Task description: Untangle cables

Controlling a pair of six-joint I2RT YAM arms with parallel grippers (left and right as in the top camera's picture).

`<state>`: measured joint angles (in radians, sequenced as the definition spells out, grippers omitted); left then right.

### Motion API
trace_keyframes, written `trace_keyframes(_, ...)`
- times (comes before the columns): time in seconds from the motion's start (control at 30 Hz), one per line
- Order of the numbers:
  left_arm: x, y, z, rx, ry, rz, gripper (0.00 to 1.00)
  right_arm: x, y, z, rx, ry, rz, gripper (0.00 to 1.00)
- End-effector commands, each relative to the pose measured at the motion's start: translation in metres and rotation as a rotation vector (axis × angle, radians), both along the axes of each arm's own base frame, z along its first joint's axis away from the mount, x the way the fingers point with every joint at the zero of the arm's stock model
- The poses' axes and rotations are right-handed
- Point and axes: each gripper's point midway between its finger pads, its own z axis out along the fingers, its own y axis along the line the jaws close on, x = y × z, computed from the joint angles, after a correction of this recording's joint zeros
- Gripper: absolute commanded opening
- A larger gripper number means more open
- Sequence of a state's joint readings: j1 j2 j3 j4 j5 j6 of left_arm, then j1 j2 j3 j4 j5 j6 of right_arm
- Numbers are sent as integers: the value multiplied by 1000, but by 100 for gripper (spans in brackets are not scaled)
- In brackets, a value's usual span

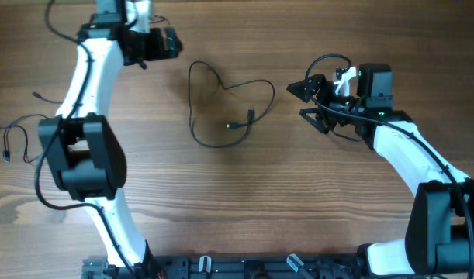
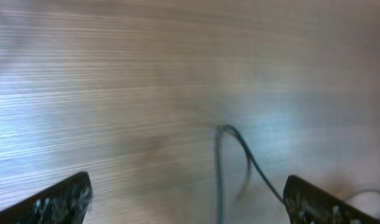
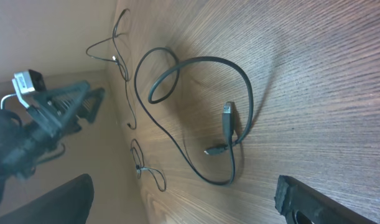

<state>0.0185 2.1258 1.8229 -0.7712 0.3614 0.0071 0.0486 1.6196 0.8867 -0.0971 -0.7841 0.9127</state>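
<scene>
Nearest in my left wrist view, my left jaws stand wide. One finger [image 2: 62,199] sits in the lower left corner and its mate in the lower right, with nothing clamped between them. In the gap, over the wood grain of the tabletop [image 2: 115,74], a blurred black strand of the looped cable [image 2: 218,174] rises from the bottom edge, bends over and slants down toward the right-hand finger. I cannot tell whether it touches that finger.

My right jaws are wide as well and empty, their fingers [image 3: 314,202] in the bottom corners of the right wrist view. Just past them the same cable lies flat across the middle of the frame in loose curves. Its larger plug [image 3: 227,118] and a smaller one sit close together at the right of the loop.

Farther off, toward the upper left of that view, thinner wires [image 3: 101,43] trail across the wood, well apart from the loop.

From overhead, the looped cable rests in the centre of the frame. It lies between my left jaws at the upper left and my right jaws right of centre, clear of both. The thinner wires lie at the far left edge, beyond my left arm [image 1: 89,70].
</scene>
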Motion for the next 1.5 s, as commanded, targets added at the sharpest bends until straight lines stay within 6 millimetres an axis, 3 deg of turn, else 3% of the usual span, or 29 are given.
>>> trace_keyframes(0.0, -34, -42, 2, 12, 87, -106, 100, 3, -3, -4, -27, -13, -4, 96)
trace_keyframes(0.07, -52, -62, -12, 52, 171, -88, 100, 4, -4, -4, -31, -14, -8, 96)
trace_keyframes(0.17, -63, -62, -33, 151, 241, 49, 100, 2, -4, -6, -32, -1, -7, 96)
trace_keyframes(0.3, -78, -77, -58, 152, 306, 53, 100, 0, -4, -8, -44, -6, 7, 96)
trace_keyframes(0.5, -69, -76, -58, 142, 279, 102, 100, -1, -4, -9, -46, -2, 9, 96)
trace_keyframes(0.67, -75, -66, -77, 193, 288, 121, 98, -2, -4, -10, -48, 1, 11, 96)
trace_keyframes(0.73, -74, -66, -81, 190, 278, 122, 80, -3, -4, -10, -51, 3, 15, 96)
trace_keyframes(0.77, -71, -67, -81, 187, 268, 123, 56, -3, -4, -10, -56, -4, 20, 96)
trace_keyframes(0.8, -70, -67, -80, 185, 260, 123, 52, -3, -4, -11, -56, -3, 20, 96)
trace_keyframes(0.93, -59, -61, -80, 217, 207, 139, 7, -7, -4, -13, -56, 18, 21, 96)
trace_keyframes(1.0, -45, -63, -74, 201, 151, 146, 4, -8, -4, -14, -57, 25, 22, 96)
trace_keyframes(1.07, -34, -61, -61, 185, 102, 160, 4, -9, -4, -15, -57, 30, 22, 96)
trace_keyframes(1.17, -12, -47, -1, 155, -29, 200, 4, -9, -4, -15, -58, 31, 22, 96)
trace_keyframes(1.23, -5, -26, 53, 178, -153, 269, 4, -9, -4, -15, -58, 32, 22, 96)
trace_keyframes(1.37, -13, 20, 162, 240, -414, 442, 4, -9, -4, -15, -58, 31, 22, 97)
trace_keyframes(1.47, -25, 52, 207, 310, -525, 575, 4, -9, -4, -15, -58, 31, 22, 97)
